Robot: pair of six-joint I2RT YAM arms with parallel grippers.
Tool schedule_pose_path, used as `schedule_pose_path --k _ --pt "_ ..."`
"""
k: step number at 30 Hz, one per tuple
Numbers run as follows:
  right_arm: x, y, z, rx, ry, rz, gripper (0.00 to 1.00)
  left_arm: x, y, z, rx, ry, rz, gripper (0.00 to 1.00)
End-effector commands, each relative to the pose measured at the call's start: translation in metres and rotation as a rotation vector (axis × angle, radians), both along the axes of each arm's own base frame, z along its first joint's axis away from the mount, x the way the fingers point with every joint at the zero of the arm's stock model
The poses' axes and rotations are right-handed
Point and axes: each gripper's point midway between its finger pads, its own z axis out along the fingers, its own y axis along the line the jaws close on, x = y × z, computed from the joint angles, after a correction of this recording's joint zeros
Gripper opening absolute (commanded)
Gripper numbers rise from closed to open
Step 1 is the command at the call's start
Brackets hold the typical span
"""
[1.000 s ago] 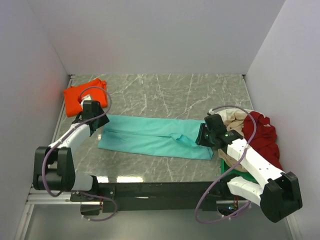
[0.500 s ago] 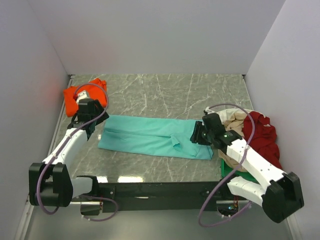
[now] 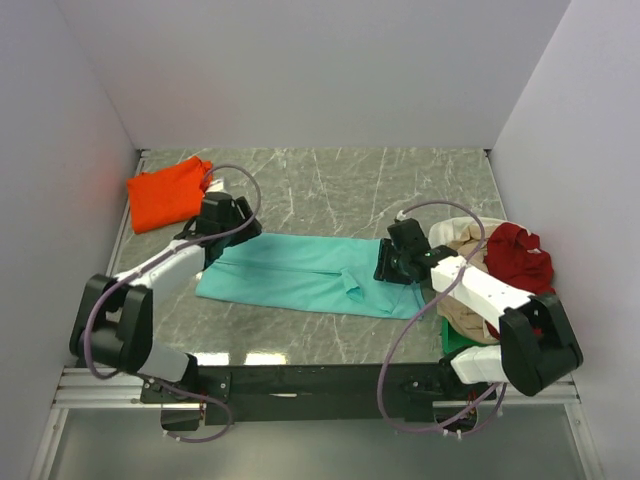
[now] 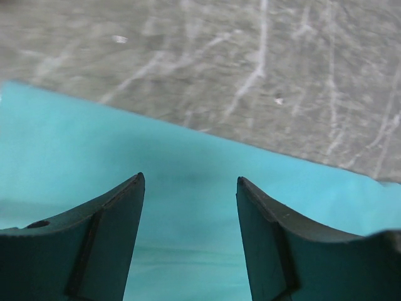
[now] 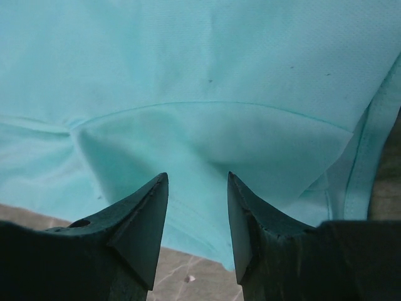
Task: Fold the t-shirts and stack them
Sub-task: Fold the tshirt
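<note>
Teal cotton t-shirt [image 3: 300,275], folded to a long strip, lies on the grey marble table [image 3: 400,190]. Your left gripper [image 4: 189,188] and right gripper [image 5: 197,182] have swung in over its ends, jaws parted, empty. Crosswise fold looks next.

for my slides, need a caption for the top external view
Left gripper and right gripper, both open, over opposite ends of the teal t-shirt; orange t-shirt far left.

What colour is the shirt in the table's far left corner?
The shirt is bright orange; clearest in the top external view.
</note>
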Motion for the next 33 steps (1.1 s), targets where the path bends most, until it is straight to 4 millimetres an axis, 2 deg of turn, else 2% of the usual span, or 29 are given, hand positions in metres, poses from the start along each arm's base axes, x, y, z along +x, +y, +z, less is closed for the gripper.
schedule_pose_path --k 1,2,4,5,8,12,16,18,22,24,27,28,33 --pt "0.025 0.0 0.011 -0.029 -0.07 -0.032 0.5 0.026 -0.038 0.023 -0.121 -0.099 -0.09 0.65" --pt "0.026 -0.001 0.008 -0.038 -0.063 -0.038 0.5 0.03 -0.043 0.012 -0.129 -0.085 -0.102 0.65" --pt "0.027 -0.003 0.003 -0.056 -0.053 -0.046 0.5 0.034 -0.053 0.002 -0.151 -0.058 -0.139 0.65" --pt "0.029 -0.004 0.0 -0.066 -0.043 -0.049 0.5 0.036 -0.056 -0.014 -0.149 -0.025 -0.15 0.65" --pt "0.031 -0.008 -0.011 -0.101 -0.01 -0.063 0.5 0.035 -0.06 -0.039 -0.153 0.037 -0.163 0.65" --pt "0.033 -0.014 -0.023 -0.134 0.033 -0.076 0.5 0.03 -0.054 -0.055 -0.136 0.067 -0.138 0.63" --pt "0.038 -0.015 -0.03 -0.138 0.056 -0.081 0.5 0.016 -0.042 -0.07 -0.1 0.111 -0.103 0.63" --pt "0.041 -0.018 -0.034 -0.145 0.072 -0.084 0.5 0.014 -0.032 -0.068 -0.075 0.096 -0.061 0.61" --pt "0.054 -0.019 -0.035 -0.157 0.08 -0.08 0.51 -0.008 -0.022 -0.074 -0.064 0.105 -0.038 0.6" --pt "0.058 -0.023 -0.04 -0.168 0.105 -0.084 0.51 -0.011 -0.012 -0.07 -0.042 0.09 0.007 0.6" --pt "0.072 -0.025 -0.04 -0.174 0.114 -0.082 0.51 -0.029 -0.003 -0.074 -0.037 0.096 0.034 0.6" --pt "0.082 -0.024 -0.034 -0.169 0.099 -0.085 0.51 -0.032 -0.002 -0.074 -0.039 0.096 0.037 0.61" --pt "0.107 -0.024 -0.038 -0.184 0.128 -0.074 0.51 -0.052 0.005 -0.065 -0.045 0.073 0.048 0.61"
